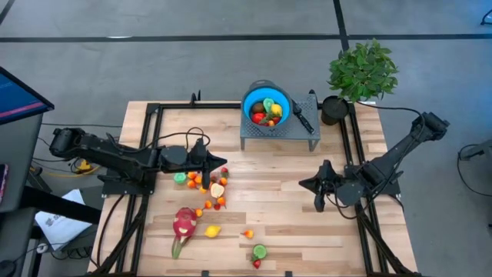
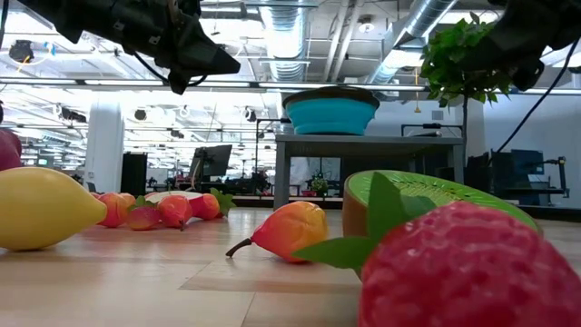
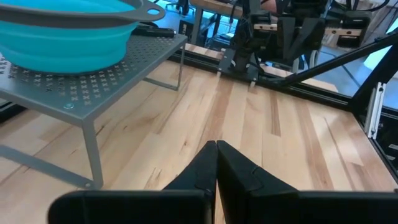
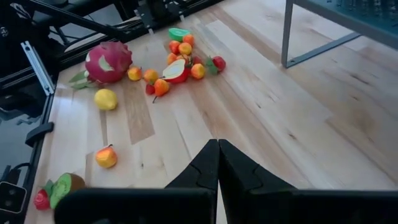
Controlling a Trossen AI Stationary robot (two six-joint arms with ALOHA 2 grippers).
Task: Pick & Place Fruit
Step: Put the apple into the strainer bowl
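Observation:
Several small toy fruits (image 1: 207,188) lie in a cluster on the wooden table, just near of my left gripper (image 1: 223,163), which hovers shut and holds nothing. Nearer the front lie a pink dragon fruit (image 1: 184,223), a lemon (image 1: 213,230), a small orange fruit (image 1: 247,233), a kiwi half (image 1: 260,251) and a strawberry (image 1: 256,263). My right gripper (image 1: 302,185) hangs shut and holds nothing above bare table at the right. In the right wrist view its shut fingers (image 4: 218,144) point toward the dragon fruit (image 4: 109,61) and the cluster (image 4: 180,59). A blue bowl (image 1: 267,104) holds more fruit.
The blue bowl stands on a grey perforated stand (image 1: 278,132) at the far middle, with a black-handled knife (image 1: 301,115) beside it. A potted plant (image 1: 361,71) stands at the far right corner. Black frame rails (image 1: 354,154) run along the table's sides.

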